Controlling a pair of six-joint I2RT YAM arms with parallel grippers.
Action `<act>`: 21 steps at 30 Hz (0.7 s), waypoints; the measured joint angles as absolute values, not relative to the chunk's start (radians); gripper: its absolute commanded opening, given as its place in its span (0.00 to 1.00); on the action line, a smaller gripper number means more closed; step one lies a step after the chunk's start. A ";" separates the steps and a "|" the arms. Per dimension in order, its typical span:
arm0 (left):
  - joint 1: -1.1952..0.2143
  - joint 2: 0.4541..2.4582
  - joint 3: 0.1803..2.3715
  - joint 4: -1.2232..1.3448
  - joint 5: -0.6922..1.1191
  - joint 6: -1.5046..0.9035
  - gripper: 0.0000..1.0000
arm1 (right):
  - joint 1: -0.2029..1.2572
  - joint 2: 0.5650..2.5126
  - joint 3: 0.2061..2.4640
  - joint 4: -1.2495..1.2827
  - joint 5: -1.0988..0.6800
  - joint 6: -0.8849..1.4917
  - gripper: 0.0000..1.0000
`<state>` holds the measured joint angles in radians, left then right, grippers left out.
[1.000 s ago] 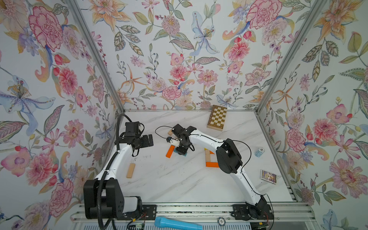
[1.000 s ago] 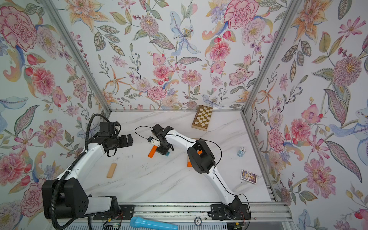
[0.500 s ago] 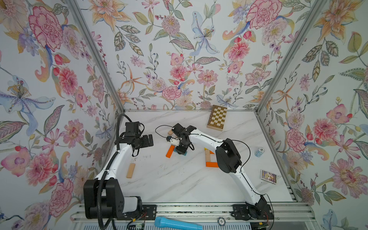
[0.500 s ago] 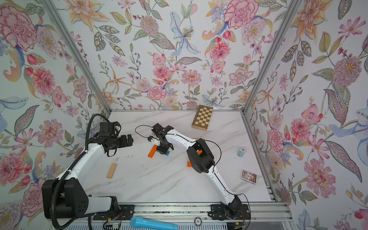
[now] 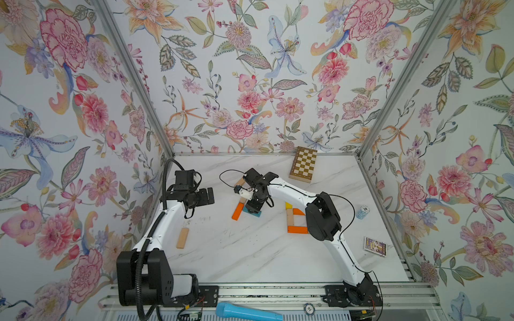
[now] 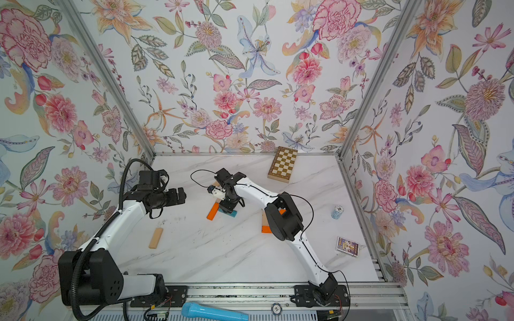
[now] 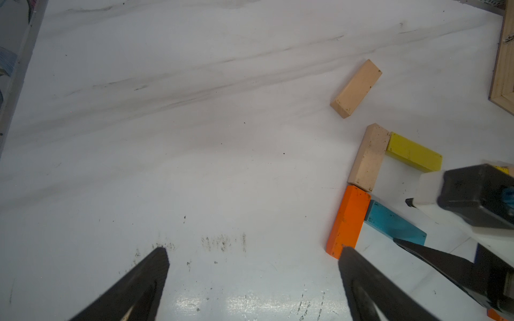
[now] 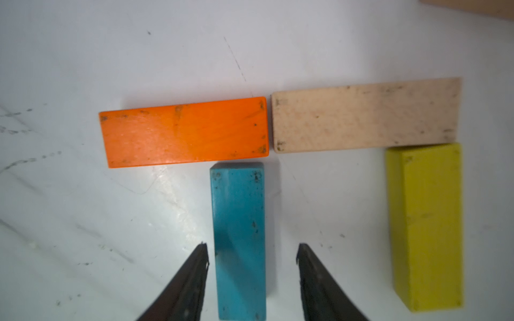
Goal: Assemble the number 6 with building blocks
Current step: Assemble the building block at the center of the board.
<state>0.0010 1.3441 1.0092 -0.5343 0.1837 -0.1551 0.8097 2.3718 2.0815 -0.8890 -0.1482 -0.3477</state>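
Note:
In the right wrist view an orange block (image 8: 185,132) and a beige block (image 8: 364,114) lie end to end. A yellow block (image 8: 428,222) meets the beige one's far end at a right angle. A teal block (image 8: 239,222) butts the orange one's side near the joint. My right gripper (image 8: 253,246) straddles the teal block's free end, open, with a gap on one side. In a top view this cluster (image 5: 244,208) sits mid-table. My left gripper (image 7: 252,250) hovers open and empty just left of it.
A loose beige block (image 5: 182,238) lies front left, another (image 5: 239,182) behind the cluster. More blocks (image 5: 290,218) lie partly under my right elbow. Chequered board (image 5: 303,168) at the back, chip stack (image 5: 363,211) and card box (image 5: 375,246) on the right.
My right gripper's jaws have spread apart and let go of the teal block, which lies on the table. Both arms have stayed almost still.

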 measured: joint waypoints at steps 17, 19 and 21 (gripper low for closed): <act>-0.213 1.644 1.349 -0.592 0.151 -0.046 0.88 | 0.578 1.584 1.134 -0.240 -0.234 0.032 0.57; -0.238 1.776 1.477 -0.604 0.153 -0.004 0.80 | 0.559 1.531 1.066 -0.180 -0.223 0.071 0.57; -0.249 1.930 1.618 -0.622 0.153 0.047 0.69 | 0.558 1.498 1.028 -0.132 -0.218 0.098 0.57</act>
<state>-0.2485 1.9297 1.6184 -0.6216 0.1528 0.0471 0.5575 1.4982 1.0279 -0.1318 -0.2176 0.0978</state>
